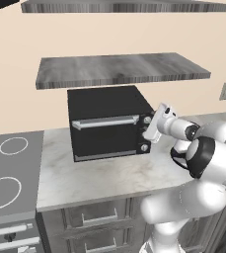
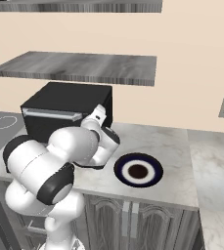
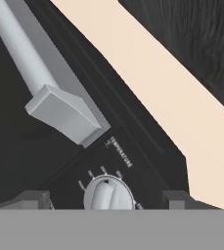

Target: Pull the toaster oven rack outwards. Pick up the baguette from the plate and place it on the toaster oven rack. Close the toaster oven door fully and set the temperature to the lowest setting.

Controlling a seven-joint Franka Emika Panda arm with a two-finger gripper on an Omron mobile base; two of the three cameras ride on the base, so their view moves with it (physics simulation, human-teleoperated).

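- Temperature knob sits between the two spread fingertips, untouched; jaws released, grasping nothing.
- Gripper hovers at the toaster oven's knob panel.
- Toaster oven door closed.
- Plate on the bench.
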